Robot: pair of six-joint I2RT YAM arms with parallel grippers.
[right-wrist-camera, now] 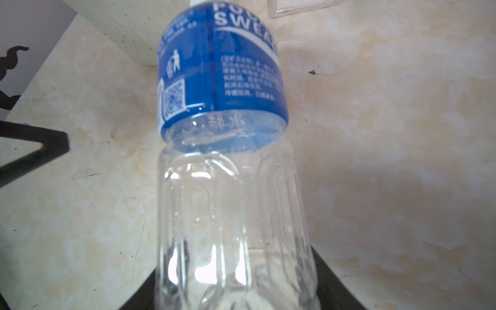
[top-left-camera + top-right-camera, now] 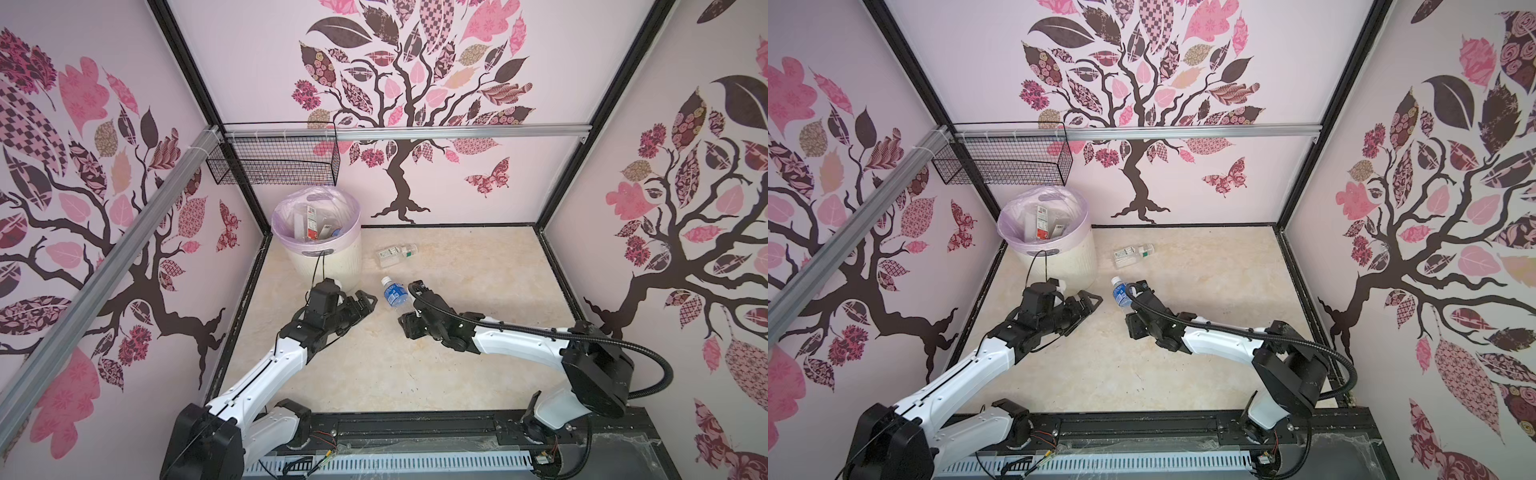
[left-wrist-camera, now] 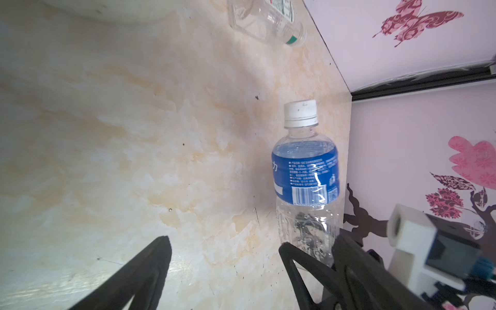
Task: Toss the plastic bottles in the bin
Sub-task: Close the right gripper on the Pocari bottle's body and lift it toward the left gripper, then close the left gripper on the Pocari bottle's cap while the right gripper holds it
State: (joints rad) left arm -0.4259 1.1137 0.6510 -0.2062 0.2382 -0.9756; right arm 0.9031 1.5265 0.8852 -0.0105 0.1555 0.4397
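A clear plastic bottle with a blue label and white cap is held up over mid-floor. My right gripper is shut on its clear lower end, a black finger pressing each side. My left gripper stands open just left of that bottle with nothing in it. A second clear bottle with a green patch near its neck lies farther back. The cream ribbed bin with a lilac liner stands at the back left, with bottles inside.
A black wire mesh basket hangs on the back rail above the bin. Patterned walls close off the marble-look floor on three sides. The black rail holding the arm bases runs along the front edge.
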